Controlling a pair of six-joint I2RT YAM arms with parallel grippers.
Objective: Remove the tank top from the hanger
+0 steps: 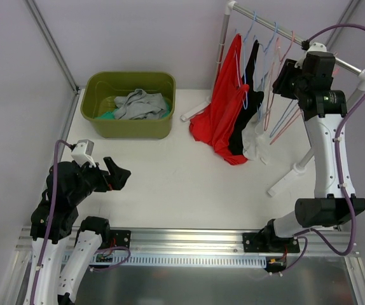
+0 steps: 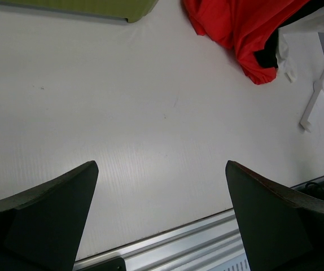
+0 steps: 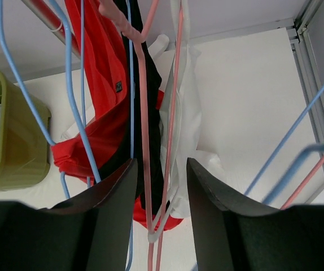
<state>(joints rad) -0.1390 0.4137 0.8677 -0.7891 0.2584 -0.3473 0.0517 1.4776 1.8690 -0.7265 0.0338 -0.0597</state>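
Right hand [image 1: 283, 79] spread at the rack [image 1: 278, 27], far right corner; nothing pinched yet.

Red top [image 1: 224, 108], black top [image 1: 251, 70] and white top [image 1: 254, 143] hang there, their hems slumped on the surface [image 1: 182, 184]; I cannot tell which one is meant. In my right wrist view a pink hanger [image 3: 145, 113] and the white top's strap sit between the parted fingers; contact I can't confirm. I judge the cloth to be light, limp and apt to bunch, and the thin hanger likely to swing. I'd pinch a shoulder strap beside the hanger's arm, not the hem. My left hand [image 1: 116, 178] hangs spread and holding nothing, well above the surface at the near left.
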